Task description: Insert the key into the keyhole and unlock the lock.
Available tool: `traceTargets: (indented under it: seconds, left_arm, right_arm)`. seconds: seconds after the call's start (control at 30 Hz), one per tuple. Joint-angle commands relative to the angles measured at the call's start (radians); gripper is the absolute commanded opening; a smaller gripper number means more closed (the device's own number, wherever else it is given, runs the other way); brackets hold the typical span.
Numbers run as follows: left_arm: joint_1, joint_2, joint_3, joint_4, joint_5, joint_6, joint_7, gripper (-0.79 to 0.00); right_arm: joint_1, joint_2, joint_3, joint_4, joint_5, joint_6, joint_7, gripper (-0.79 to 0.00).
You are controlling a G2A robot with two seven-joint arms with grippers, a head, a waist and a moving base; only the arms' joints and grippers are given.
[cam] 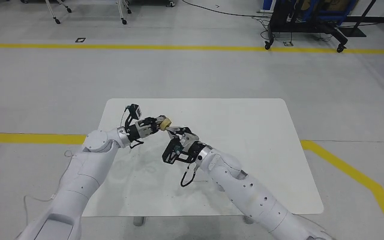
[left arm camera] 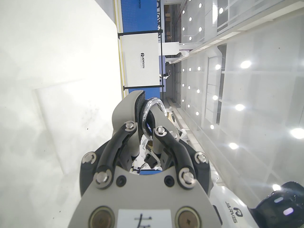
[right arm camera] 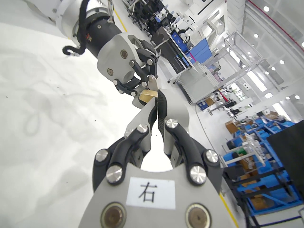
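Observation:
My left gripper [left arm camera: 149, 106] is shut on the silver shackle [left arm camera: 154, 105] of a small padlock and holds it above the white table [cam: 252, 144]. The brass lock body [right arm camera: 147, 95] [cam: 163, 123] points toward my right gripper [right arm camera: 156, 100] [cam: 180, 133]. That gripper is shut on the key, whose tip does not show past the fingertips, right beside the brass body. Whether the tip sits in the keyhole is hidden. The left gripper [right arm camera: 133, 79] shows just behind the lock in the right wrist view.
Both arms meet over the left-centre of the table, well inside its edges [cam: 198, 99]. Bare tabletop [cam: 258, 168] lies to the right and front. Yellow floor lines [cam: 180, 47] and a wheeled cart [cam: 306, 24] lie beyond the table.

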Motion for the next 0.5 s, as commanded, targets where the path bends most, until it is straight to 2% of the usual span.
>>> traceTargets:
  seconds: [0.0,0.3,0.47]
  left_arm:
    - [0.013,0.002,-0.014,-0.012,-0.011,-0.033,-0.013,-0.785]
    - [0.049,0.009,-0.050,-0.051,0.005,-0.120,-0.025,-0.785]
    - [0.061,0.010,-0.063,-0.064,0.008,-0.134,-0.025,-0.785]
  right_arm:
    - [-0.004,0.002,0.019,0.002,0.056,-0.044,-0.016,-0.785]
    - [0.018,0.010,0.109,0.072,0.362,-0.327,-0.137,-0.785]
    - [0.033,0.012,0.130,0.107,0.425,-0.396,-0.144,-0.785]
